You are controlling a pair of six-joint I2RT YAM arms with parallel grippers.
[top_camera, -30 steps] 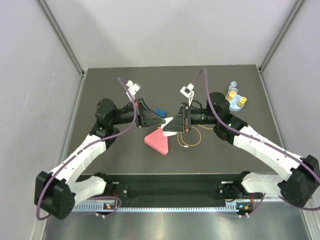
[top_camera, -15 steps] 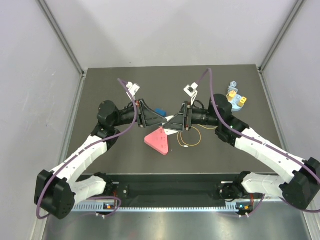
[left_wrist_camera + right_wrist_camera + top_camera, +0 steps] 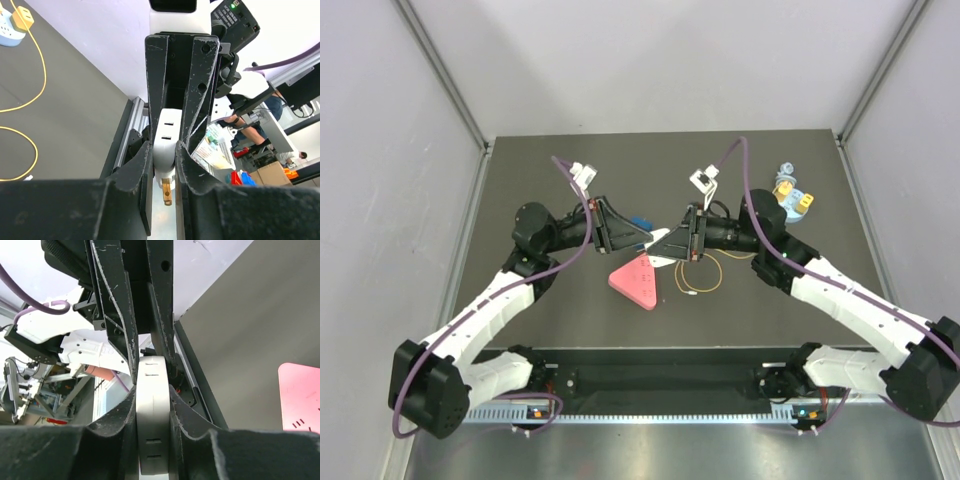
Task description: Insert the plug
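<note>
My left gripper (image 3: pixel 642 240) and right gripper (image 3: pixel 672 244) meet tip to tip above the mat's middle. Only the right is shut on one white adapter (image 3: pixel 660 238); the left is opening. In the left wrist view my gripper (image 3: pixel 162 150) is opening around the brass prong of its white body (image 3: pixel 165 137), which has slots. In the right wrist view my gripper (image 3: pixel 152 395) clamps its rounded white edge (image 3: pixel 152 430). The yellow plug (image 3: pixel 803 204) rests on a light blue base (image 3: pixel 786 196) at the back right, and it also shows in the left wrist view (image 3: pixel 22 17). Its thin yellow cable (image 3: pixel 706 272) loops on the mat.
A pink triangular piece (image 3: pixel 635 282) lies on the mat below the grippers. A small blue object (image 3: pixel 640 222) sits just behind the left gripper. A second small yellow part (image 3: pixel 783 184) is on the blue base. Grey walls enclose the dark mat (image 3: pixel 560 180) on three sides.
Only the right gripper stays shut on the white adapter; the left has started to open. The right wrist has shifted slightly right and back, and the left wrist has turned a little. Nothing on the mat has moved.
</note>
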